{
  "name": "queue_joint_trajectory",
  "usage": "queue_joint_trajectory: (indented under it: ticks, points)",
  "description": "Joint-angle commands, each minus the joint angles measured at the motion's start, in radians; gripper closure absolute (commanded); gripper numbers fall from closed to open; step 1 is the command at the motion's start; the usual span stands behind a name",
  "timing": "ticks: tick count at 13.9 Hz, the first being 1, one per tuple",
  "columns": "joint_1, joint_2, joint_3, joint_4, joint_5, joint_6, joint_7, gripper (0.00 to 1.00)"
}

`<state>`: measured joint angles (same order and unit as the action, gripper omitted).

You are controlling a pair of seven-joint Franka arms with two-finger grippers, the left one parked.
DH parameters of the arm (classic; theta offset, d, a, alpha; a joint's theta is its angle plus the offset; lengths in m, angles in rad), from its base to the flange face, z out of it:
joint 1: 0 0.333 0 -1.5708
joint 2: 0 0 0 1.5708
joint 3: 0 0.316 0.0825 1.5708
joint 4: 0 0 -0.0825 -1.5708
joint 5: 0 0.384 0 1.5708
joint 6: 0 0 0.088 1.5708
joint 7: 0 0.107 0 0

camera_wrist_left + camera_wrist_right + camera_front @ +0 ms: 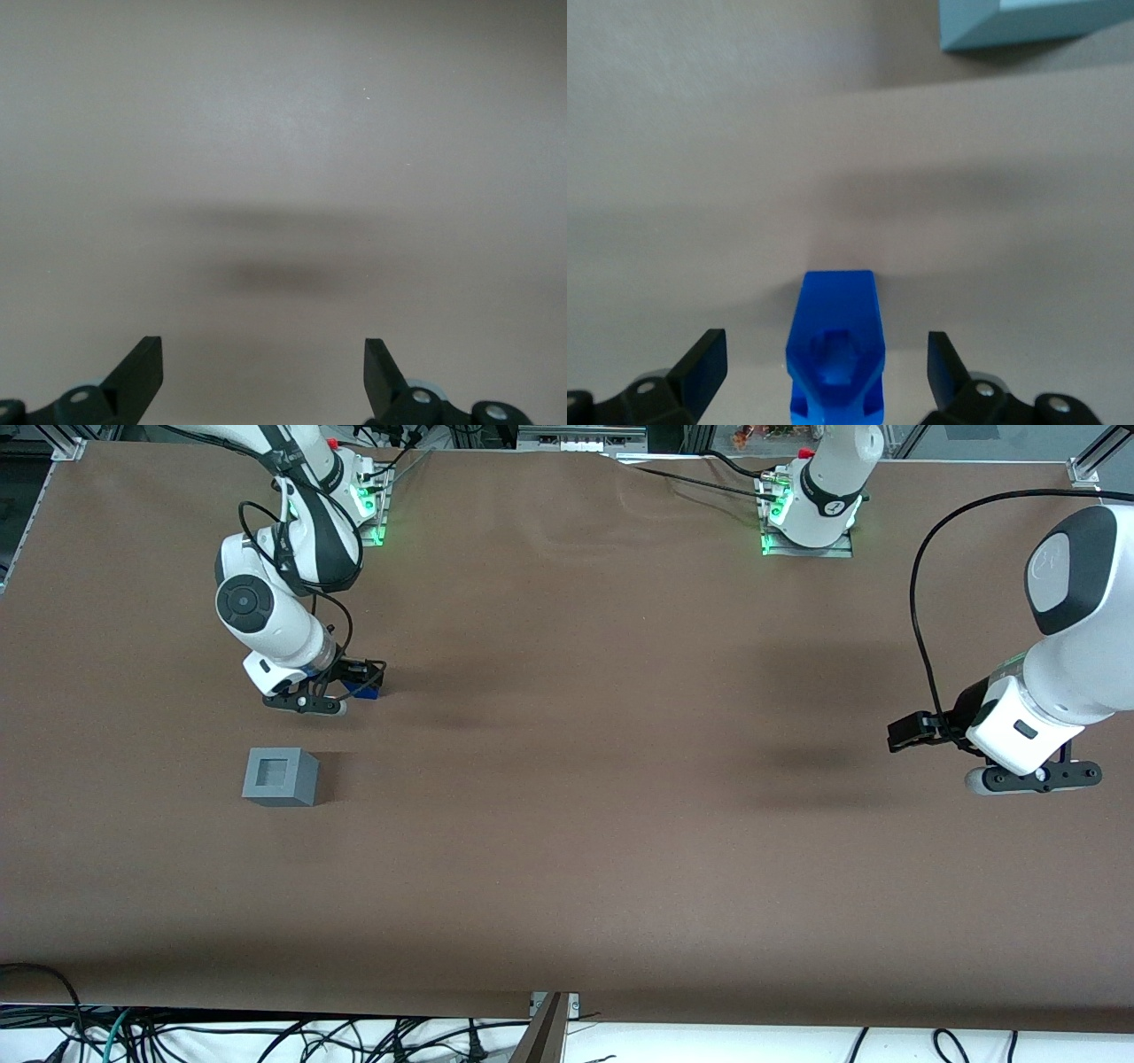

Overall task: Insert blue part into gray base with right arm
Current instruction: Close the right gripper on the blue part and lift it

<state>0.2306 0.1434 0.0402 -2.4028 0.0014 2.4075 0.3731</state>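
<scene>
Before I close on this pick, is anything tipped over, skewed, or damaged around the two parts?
Nothing stands out. The blue part sits centered between the open gripper fingers, untouched on either side. The gray base stands upright nearer the front camera, recess facing up, apart from the gripper. Neither piece shows damage.

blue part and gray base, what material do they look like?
The blue part, sitting between the open fingers of the right arm's gripper, looks like molded or printed plastic: saturated uniform color, slight sheen, crisp edges. The gray base, nearer the front camera, looks like matte plastic too: flat even gray, sharp square recess. Neither can be confirmed by look alone.
</scene>
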Motion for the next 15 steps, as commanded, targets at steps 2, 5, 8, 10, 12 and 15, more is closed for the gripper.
queue_joint_trajectory:
  ticks: [2,5,8,10,12,15]
  points:
    - [0.007,-0.010,0.000,-0.047,0.016,0.024,0.010,0.01]
    - [0.007,0.005,0.001,-0.076,0.016,0.091,0.010,0.01]
    - [0.007,0.005,0.001,-0.076,0.016,0.091,0.000,0.02]
    - [0.007,0.007,0.001,-0.078,0.016,0.088,-0.005,0.22]
    - [0.009,0.010,0.000,-0.081,0.016,0.088,-0.005,0.66]
    - [0.007,0.004,0.000,-0.085,0.016,0.075,0.001,1.00]
